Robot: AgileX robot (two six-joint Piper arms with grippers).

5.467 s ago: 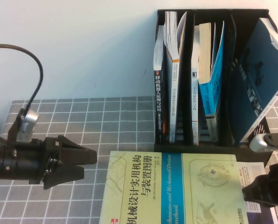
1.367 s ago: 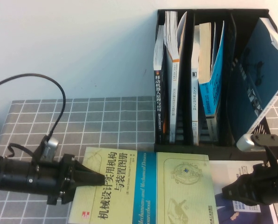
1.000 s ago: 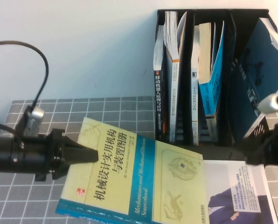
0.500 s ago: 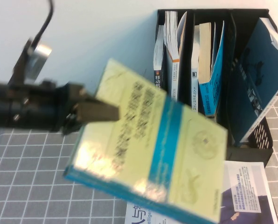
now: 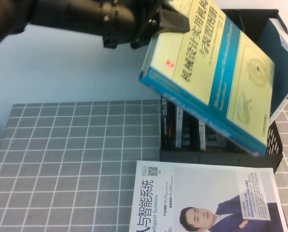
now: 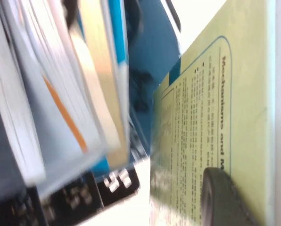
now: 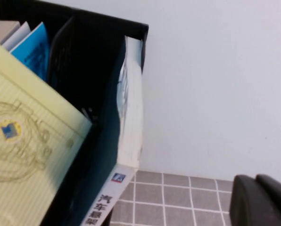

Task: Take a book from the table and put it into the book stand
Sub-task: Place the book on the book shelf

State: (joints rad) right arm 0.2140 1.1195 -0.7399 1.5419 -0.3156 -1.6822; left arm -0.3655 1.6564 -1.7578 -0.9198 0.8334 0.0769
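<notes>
Holding high: left gripper (image 5: pixel 169 18) clamps the book (image 5: pixel 216 72) by one corner, well above the table (image 5: pixel 76 159).
High view, book: hangs down and away from the fingers, tilted, its far low end in front of the book stand (image 5: pixel 274 145), not yet inside any compartment.
High view, stand: left and middle bays already packed with upright books; a blue book (image 5: pixel 286 63) leans across the right bay, just beyond the held book's far end.
High view, table: white book with the suited man (image 5: pixel 207 203) lies flat below the held book, well apart from the fingers.
High view, right gripper: not visible.
Left wrist view, grip: one dark finger pad (image 6: pixel 223 197) presses the yellow-green cover (image 6: pixel 216 117); packed page edges (image 6: pixel 60 94) sit just beside the book's far end.
Right wrist view: right gripper (image 7: pixel 263 200) off to the stand's outer side, well out from the wall, clear of the book; finger state cannot tell.
Risk, slip: corner-only pinch on a thick heavy book; likely to swing or rotate in the fingers.
Risk, jam: the leaning blue book narrows the open bay; the leading corner could catch a divider or shove that book.
Risk, tip: a push on the stand's top could rock it.
</notes>
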